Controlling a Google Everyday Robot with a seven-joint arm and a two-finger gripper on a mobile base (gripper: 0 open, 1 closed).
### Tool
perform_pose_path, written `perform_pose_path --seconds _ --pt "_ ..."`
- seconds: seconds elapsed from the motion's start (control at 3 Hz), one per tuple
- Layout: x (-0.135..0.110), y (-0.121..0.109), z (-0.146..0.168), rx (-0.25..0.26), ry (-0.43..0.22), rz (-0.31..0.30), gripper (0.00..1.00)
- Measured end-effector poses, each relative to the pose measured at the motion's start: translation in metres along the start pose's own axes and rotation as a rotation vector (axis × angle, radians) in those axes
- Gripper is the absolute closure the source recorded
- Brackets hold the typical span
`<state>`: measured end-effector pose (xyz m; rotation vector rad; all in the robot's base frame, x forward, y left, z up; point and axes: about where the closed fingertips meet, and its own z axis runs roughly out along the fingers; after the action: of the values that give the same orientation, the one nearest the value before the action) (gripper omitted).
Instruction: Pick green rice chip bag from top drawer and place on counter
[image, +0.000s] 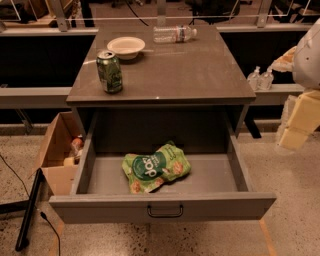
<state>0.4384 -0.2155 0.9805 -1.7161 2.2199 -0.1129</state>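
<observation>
The green rice chip bag (156, 166) lies flat on the floor of the open top drawer (100, 206), slightly left of the middle, logo side up. The drawer is pulled fully out towards me, and its dark bar handle (165, 211) is on the front panel. The counter (185, 70) is the dark top of the cabinet above it. My gripper (298, 125) is a blurred pale yellow shape at the right edge of the view, to the right of the cabinet. It is well clear of the bag and holds nothing that I can see.
On the counter stand a green soda can (109, 71) at the left, a white bowl (126, 47) behind it and a water bottle (174, 34) lying at the back. An open cardboard box (56, 150) sits on the floor left of the drawer. Small bottles (260, 79) stand on a ledge at the right.
</observation>
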Motion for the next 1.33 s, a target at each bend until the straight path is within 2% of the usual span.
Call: perform_pose_path --seconds 0.33,0.67,1.0,1.33 --pt "0.0 0.0 0.0 0.0 0.0 0.0 0.0" --pt "-0.008 0.005 0.011 0.029 0.004 -0.085 0.0" --pt "-0.037 0.013 0.066 -0.027 -0.085 -0.237 0.0" --pt "-0.09 0.031 0.13 -0.161 -0.277 -0.418 0.0"
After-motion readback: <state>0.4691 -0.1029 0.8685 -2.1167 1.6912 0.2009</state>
